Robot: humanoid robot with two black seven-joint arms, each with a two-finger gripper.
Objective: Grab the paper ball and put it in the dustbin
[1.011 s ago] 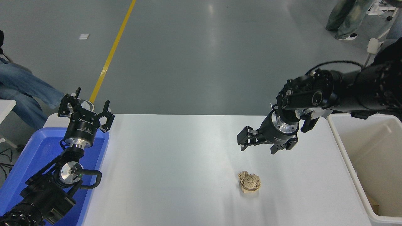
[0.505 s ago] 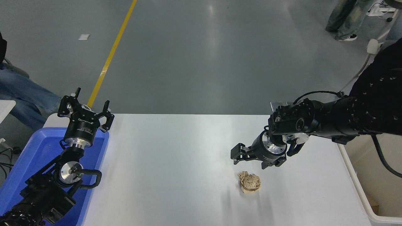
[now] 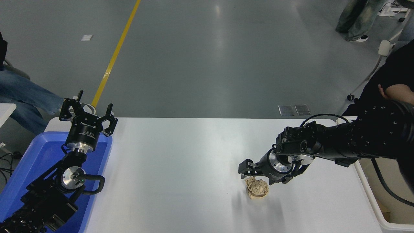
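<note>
Beside the dustbin, the unclenched right gripper hovers over the paper ball.

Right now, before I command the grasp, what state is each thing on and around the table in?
paper ball: crumpled, lying on the table, not gripped.
right gripper: open, just over the ball's far edge.
left gripper: open, parked over the blue tray.
dustbin: upright at the table's right edge, mostly hidden by the right arm; contents cannot be told.
</note>
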